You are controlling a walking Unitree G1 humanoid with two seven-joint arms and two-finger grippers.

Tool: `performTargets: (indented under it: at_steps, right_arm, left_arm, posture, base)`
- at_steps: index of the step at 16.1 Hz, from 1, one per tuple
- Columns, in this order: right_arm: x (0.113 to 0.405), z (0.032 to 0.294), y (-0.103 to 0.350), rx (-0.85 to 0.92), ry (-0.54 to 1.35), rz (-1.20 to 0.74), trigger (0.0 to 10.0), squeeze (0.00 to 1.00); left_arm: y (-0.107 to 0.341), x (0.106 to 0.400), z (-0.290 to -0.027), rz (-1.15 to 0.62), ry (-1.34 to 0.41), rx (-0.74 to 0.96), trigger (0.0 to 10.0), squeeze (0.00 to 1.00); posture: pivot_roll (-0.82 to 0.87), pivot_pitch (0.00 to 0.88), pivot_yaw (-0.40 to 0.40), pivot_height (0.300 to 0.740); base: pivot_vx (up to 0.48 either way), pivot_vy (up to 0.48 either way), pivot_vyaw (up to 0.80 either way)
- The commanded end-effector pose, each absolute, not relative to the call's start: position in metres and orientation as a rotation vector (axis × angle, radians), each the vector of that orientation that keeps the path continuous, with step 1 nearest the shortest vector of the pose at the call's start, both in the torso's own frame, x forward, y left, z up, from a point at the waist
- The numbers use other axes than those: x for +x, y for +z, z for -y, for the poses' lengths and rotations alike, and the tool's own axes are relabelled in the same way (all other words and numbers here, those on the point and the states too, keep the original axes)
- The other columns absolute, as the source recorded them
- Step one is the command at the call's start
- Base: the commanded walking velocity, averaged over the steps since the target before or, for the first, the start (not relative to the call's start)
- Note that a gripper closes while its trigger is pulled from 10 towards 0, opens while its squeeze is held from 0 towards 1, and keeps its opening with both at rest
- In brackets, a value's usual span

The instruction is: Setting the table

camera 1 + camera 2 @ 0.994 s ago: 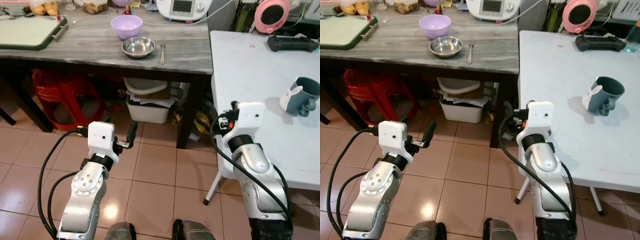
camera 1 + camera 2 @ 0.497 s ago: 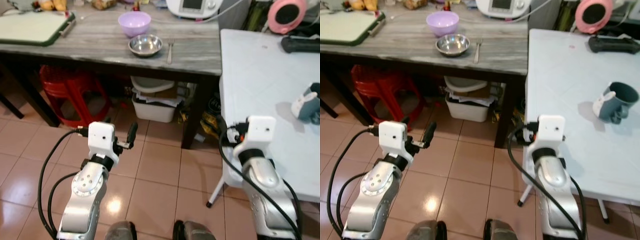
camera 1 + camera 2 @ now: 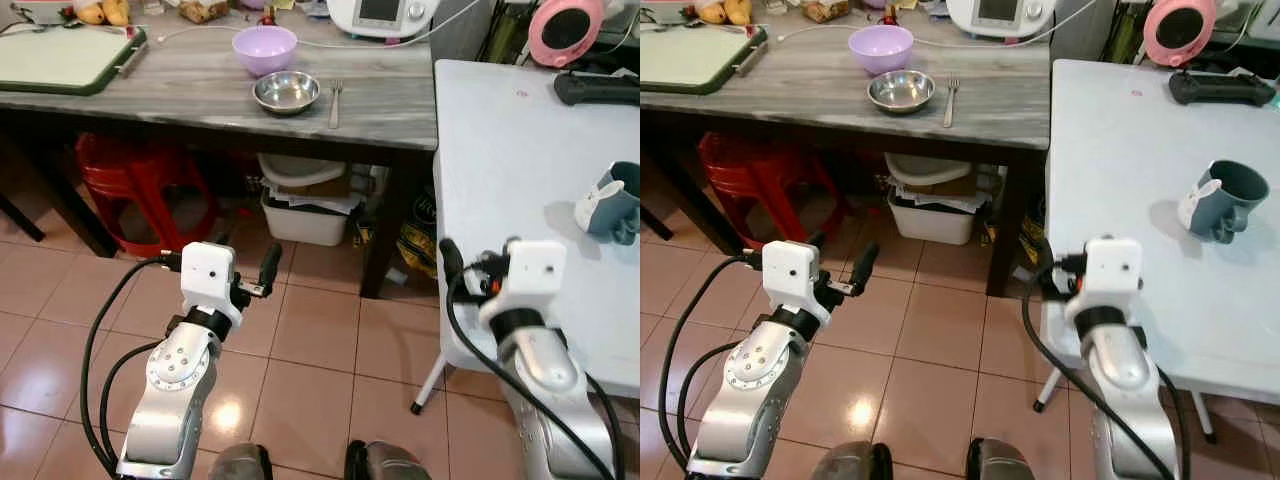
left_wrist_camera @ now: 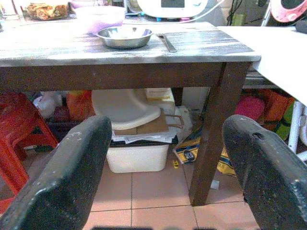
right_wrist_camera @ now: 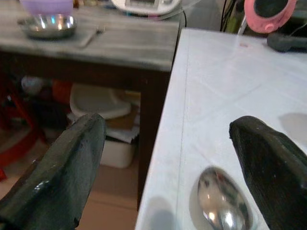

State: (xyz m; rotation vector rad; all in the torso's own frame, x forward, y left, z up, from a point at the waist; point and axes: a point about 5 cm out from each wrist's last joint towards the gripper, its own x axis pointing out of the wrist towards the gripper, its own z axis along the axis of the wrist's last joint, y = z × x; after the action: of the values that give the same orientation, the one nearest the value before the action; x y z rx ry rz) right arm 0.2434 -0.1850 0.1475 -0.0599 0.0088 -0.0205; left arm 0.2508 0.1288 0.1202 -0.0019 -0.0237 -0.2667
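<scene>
A purple bowl (image 3: 264, 48), a steel bowl (image 3: 286, 92) and a fork (image 3: 335, 100) sit together on the grey wooden table (image 3: 180, 85) ahead. To the right is a white table (image 3: 500, 150) with a blue-grey mug (image 3: 615, 200) on it. A metal spoon (image 5: 223, 201) lies near that table's front edge. My right gripper (image 5: 168, 158) stands open at the white table's edge, with the spoon just ahead between its fingers. My left gripper (image 4: 163, 158) is open and empty, held over the floor a little above table height and facing the wooden table.
A green-rimmed tray (image 3: 60, 58) lies at the wooden table's left end. A red stool (image 3: 130, 190) and a white bin (image 3: 305, 215) sit under it. An appliance (image 3: 385, 15), a pink round object (image 3: 568, 30) and a black controller (image 3: 598, 88) stand at the back. Tiled floor (image 3: 320, 340) lies in front.
My right arm has shifted right and lower in view, along the white table's edge. The camera has moved a little. My left arm holds the same pose.
</scene>
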Motion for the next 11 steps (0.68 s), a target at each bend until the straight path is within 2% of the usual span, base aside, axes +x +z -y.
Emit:
performTargets:
  at_steps: [1, 5, 11]
  right_arm:
    - [0.2440, 0.1833, 0.1444, -0.045, -0.015, -0.030, 10.0, 0.00]
    - [0.2449, 0.1784, 0.1467, -0.037, 0.010, -0.026, 10.0, 0.00]
    - [0.2438, 0.1806, 0.1395, -0.021, 0.015, -0.064, 10.0, 0.00]
  left_arm:
    - [0.1185, 0.2506, -0.1285, 0.017, -0.268, -0.011, 10.0, 0.00]
    - [0.1185, 0.2502, -0.1308, 0.016, -0.256, -0.012, 10.0, 0.00]
    - [0.1183, 0.2496, -0.1298, 0.014, -0.263, -0.014, 10.0, 0.00]
  posture:
    - [0.00, 0.082, 0.005, 0.740]
    - [0.00, 0.084, 0.002, 0.740]
    - [0.00, 0.085, 0.004, 0.740]
  base:
    - [0.000, 0.000, -0.80]
    - [0.000, 0.000, -0.80]
    - [0.000, 0.000, 0.00]
